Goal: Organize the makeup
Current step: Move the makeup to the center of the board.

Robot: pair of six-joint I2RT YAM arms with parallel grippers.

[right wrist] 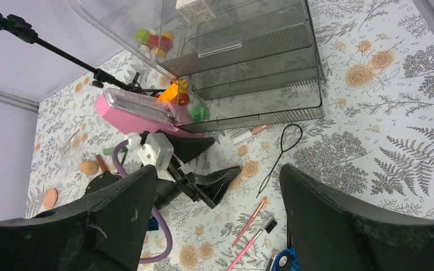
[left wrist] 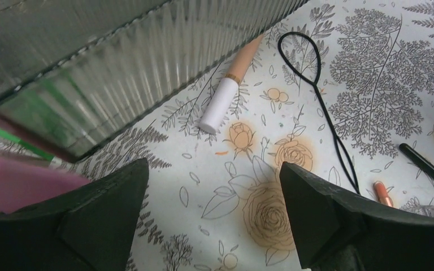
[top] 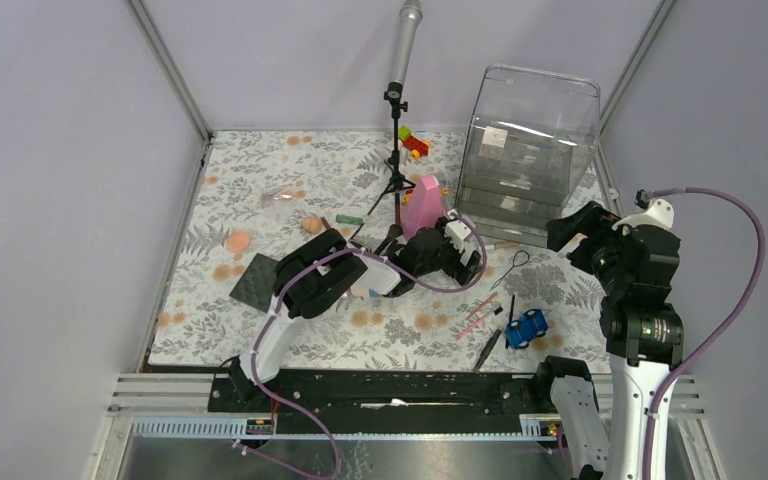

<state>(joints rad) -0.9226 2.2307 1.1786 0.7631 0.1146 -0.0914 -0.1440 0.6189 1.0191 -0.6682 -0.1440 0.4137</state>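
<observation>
The left hand [left wrist: 213, 169], jaws wide and empty, should straddle the white-capped peach stick [left wrist: 226, 93] across its length, clear of the ribbed organizer [left wrist: 147, 62] wall

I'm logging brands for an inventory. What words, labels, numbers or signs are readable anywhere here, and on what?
No text can be read.
White label on the clear drawer organizer: print too blurred to read.
White-and-peach tube: no lettering visible.
</observation>
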